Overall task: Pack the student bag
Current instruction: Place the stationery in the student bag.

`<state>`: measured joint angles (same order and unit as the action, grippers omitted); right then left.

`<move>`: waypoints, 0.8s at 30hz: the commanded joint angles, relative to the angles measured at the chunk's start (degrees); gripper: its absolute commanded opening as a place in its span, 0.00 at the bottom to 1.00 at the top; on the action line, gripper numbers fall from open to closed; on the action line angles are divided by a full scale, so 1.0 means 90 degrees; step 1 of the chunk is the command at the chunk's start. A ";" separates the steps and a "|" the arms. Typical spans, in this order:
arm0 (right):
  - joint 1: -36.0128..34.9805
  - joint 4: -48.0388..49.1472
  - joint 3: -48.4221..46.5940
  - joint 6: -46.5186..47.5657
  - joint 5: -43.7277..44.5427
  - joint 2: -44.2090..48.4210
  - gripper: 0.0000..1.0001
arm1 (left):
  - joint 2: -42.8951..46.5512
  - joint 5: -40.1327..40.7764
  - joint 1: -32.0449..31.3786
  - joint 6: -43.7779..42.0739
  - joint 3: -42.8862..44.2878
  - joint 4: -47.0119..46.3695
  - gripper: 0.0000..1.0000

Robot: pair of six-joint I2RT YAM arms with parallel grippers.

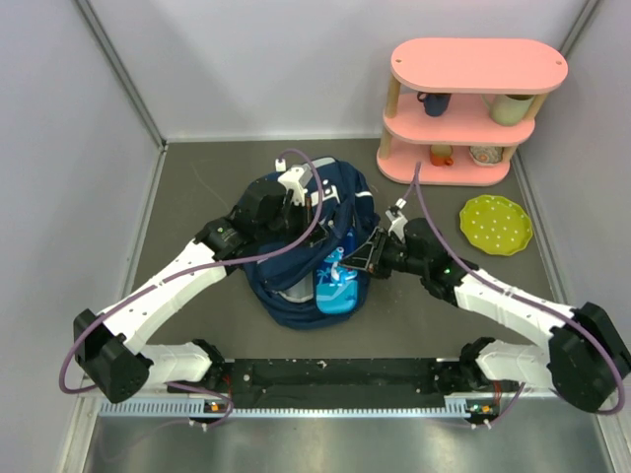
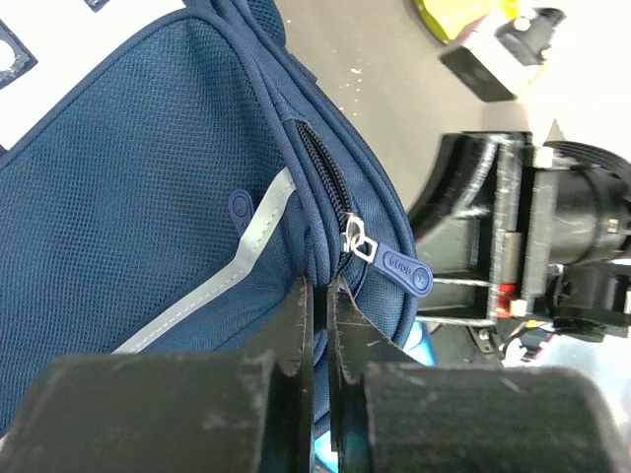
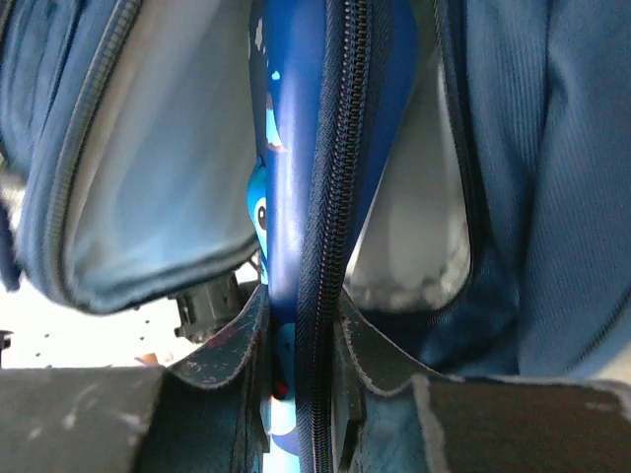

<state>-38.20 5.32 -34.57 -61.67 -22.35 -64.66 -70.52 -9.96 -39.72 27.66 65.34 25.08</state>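
Student bag [image 2: 148, 197] looks soft, slumping, best held by its zip seam, pinched inside left end effector [image 2: 317, 291]; right end effector [image 3: 301, 305] clamps pencil case [image 3: 286, 148] edge.

Nothing really readable here tbh: the zipper pull [image 2: 399, 266] on the bag [image 2: 148, 197] has some raised marks too tiny to make out, and the pencil case [image 3: 286, 148] only shows cartoon print, no letters.
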 commanded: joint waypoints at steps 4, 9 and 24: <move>-0.0063 0.1635 -0.0632 -0.0598 0.1251 -0.0910 0.00 | 0.0423 -0.0768 -0.0166 0.0910 -0.0004 -0.1624 0.00; -0.0180 0.2805 -0.0661 -0.1057 0.1994 -0.1769 0.00 | 0.0317 -0.0895 -0.0303 0.1165 0.0025 -0.1830 0.00; -0.0912 0.3571 -0.0886 -0.0630 0.3343 -0.2953 0.49 | 0.0277 -0.0868 -0.0283 0.0774 0.0220 -0.1508 0.00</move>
<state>-44.71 34.54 -41.65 -70.74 4.43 -92.64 -70.67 -14.24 -41.17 34.57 63.53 19.27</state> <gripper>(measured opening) 0.354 0.028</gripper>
